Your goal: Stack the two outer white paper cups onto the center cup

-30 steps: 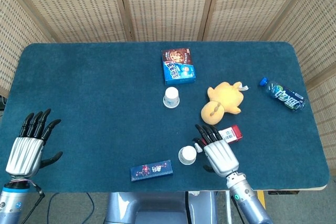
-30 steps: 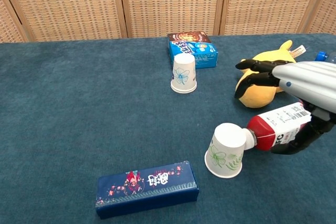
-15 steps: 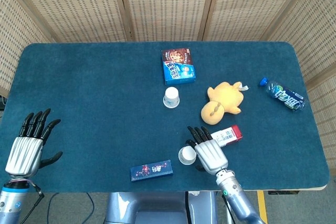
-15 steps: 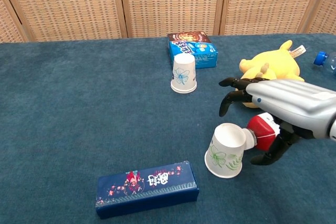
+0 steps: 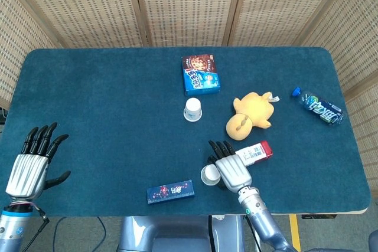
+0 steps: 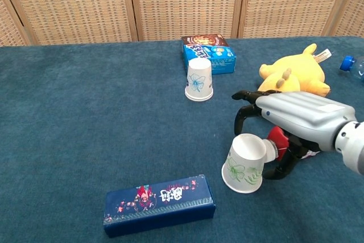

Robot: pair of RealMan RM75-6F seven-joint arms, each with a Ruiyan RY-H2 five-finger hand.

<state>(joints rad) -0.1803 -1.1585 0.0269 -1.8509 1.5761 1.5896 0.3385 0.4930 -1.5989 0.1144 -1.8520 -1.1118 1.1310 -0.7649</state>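
A white paper cup with blue flowers (image 5: 192, 110) (image 6: 199, 79) stands upside down near the table's middle. A second white cup with green flowers (image 5: 209, 174) (image 6: 245, 163) sits upside down near the front edge. My right hand (image 5: 229, 166) (image 6: 290, 120) arches over this cup from the right. Its fingertips (image 6: 239, 122) hang just above the cup's base and its thumb curls beside the cup's wall; I see no firm hold. My left hand (image 5: 29, 166) rests far left by the front edge, fingers spread, holding nothing. It is outside the chest view.
A white-capped red bottle (image 5: 255, 152) (image 6: 277, 137) lies against the green-flowered cup, mostly under my right hand. A yellow plush (image 5: 249, 115) (image 6: 296, 72), a blue snack box (image 5: 201, 74) (image 6: 208, 52), a long dark-blue box (image 5: 170, 191) (image 6: 159, 204) and a water bottle (image 5: 318, 106) lie around.
My right hand has moved left and closer to the green-flowered cup, ending arched over it. Both cups and my left hand have stayed put.
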